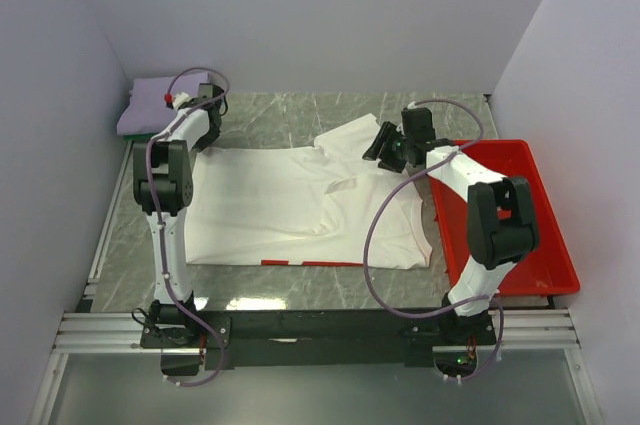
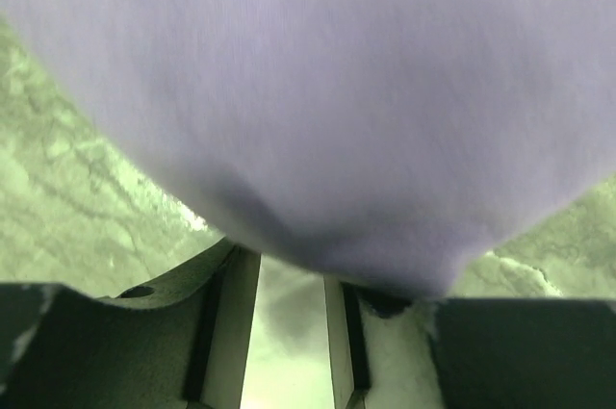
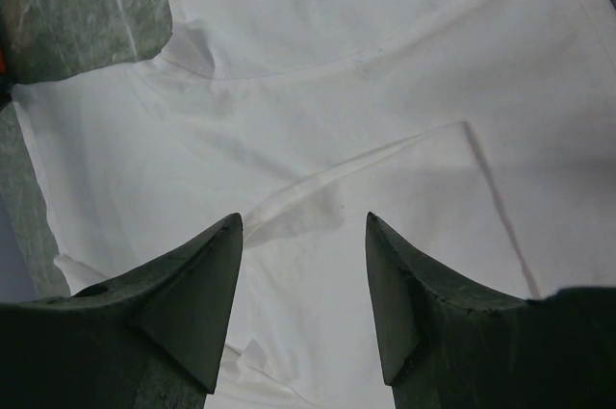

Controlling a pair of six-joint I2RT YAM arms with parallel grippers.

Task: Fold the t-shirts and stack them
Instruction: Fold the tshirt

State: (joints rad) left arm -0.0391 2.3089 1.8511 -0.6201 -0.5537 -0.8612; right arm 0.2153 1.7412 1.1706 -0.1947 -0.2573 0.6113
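Probably best to pinch the soft, light, limp white t-shirt [image 1: 290, 210], spread on the tabletop [image 1: 290, 115], at a sleeve or hem edge, with right fingers [image 3: 192, 303] partly open and empty near its collar, and left fingers [image 2: 226, 332], beside the folded lavender t-shirt [image 1: 145, 107], impossible to read as gripping or not.

The left arm [image 1: 168, 255] and right arm [image 1: 455, 170] have white links, black joint housings, looping mauve cables [image 1: 372, 245] and dark wedge-shaped fingers [image 3: 192, 303].

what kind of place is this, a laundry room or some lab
Most likely a robot test cell, not a home: the left arm and right arm mounted at the near edge of a marble-pattern table, plain white walls boxing it in, a white t-shirt spread on it.
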